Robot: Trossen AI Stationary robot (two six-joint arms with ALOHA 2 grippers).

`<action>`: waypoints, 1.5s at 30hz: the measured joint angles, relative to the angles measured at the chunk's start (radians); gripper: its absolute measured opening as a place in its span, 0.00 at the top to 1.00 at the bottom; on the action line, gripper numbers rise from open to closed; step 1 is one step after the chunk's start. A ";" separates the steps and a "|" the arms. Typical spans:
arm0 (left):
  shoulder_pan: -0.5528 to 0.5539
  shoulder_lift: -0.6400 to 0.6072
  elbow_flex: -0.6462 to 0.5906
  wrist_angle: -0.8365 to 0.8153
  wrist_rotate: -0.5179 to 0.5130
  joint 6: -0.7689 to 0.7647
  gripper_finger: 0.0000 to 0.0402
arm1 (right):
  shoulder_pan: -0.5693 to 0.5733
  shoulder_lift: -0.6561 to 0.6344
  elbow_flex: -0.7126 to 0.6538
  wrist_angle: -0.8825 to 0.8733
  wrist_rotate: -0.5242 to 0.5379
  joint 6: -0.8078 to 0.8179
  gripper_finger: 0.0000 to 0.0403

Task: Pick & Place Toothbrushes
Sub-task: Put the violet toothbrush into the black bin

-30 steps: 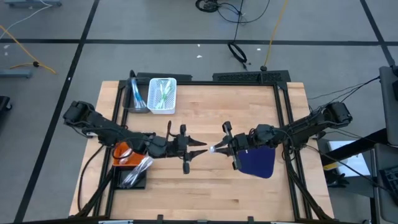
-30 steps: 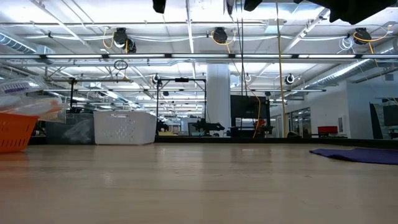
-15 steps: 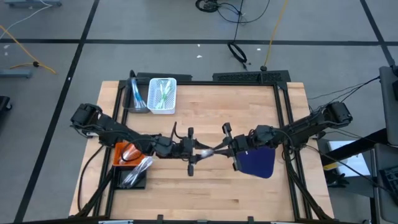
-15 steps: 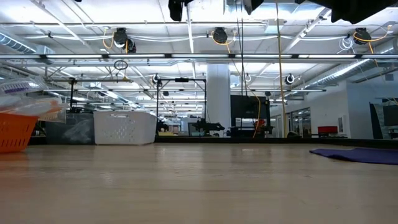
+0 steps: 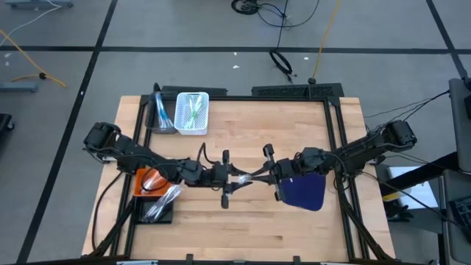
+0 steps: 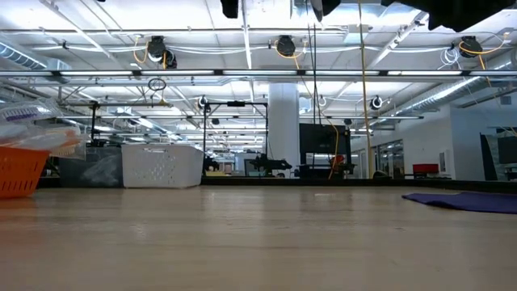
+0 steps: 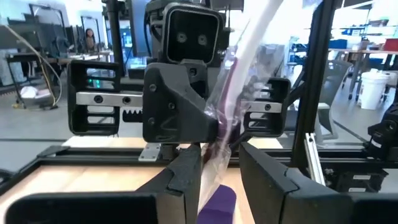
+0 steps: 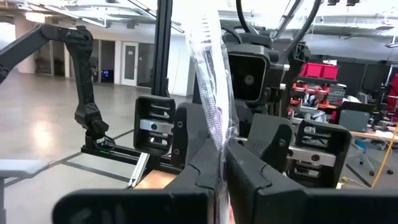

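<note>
A toothbrush in a clear wrapper (image 5: pixel 247 177) hangs high over the table's middle between my two grippers, which face each other. My right gripper (image 5: pixel 259 177) is shut on it. My left gripper (image 5: pixel 237 179) is open; its fingers (image 7: pixel 186 174) stand on either side of the wrapper's lower end (image 7: pixel 210 177). More toothbrushes lie in the white basket (image 5: pixel 192 112) at the far left. The low view shows only the arms' undersides at its top edge. My right gripper pinches the wrapper (image 8: pixel 219 134) between its two fingers, coming about level from the table's right. The wrapped toothbrush is clear of the table and tilted: one end rises above the fingers (image 8: pixel 205 43), and the other slants down toward my left gripper. My left gripper: the wrapper lies close along one finger, and whether they touch I cannot tell.
An orange basket (image 5: pixel 151 180) with clear packets and a black tray (image 5: pixel 156 210) sit at the table's left. A purple mat (image 5: pixel 303 191) lies under my right arm. A clear bag (image 5: pixel 162 110) lies beside the white basket.
My left gripper has gone toward the table's right, up to my right gripper, and its fingers now stand around the wrapper's end. The wrapped toothbrush has stayed where it was.
</note>
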 joint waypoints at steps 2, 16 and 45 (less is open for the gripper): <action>-0.001 0.000 0.000 0.013 0.001 0.009 0.73 | 0.000 -0.001 0.000 0.003 0.000 0.000 0.99; 0.030 0.040 0.001 0.054 0.057 -0.005 0.97 | 0.001 -0.003 -0.001 -0.003 -0.001 0.000 0.98; -0.182 -0.263 0.003 -0.811 -0.246 -0.401 0.99 | -0.002 -0.001 0.001 -0.037 -0.002 -0.001 0.59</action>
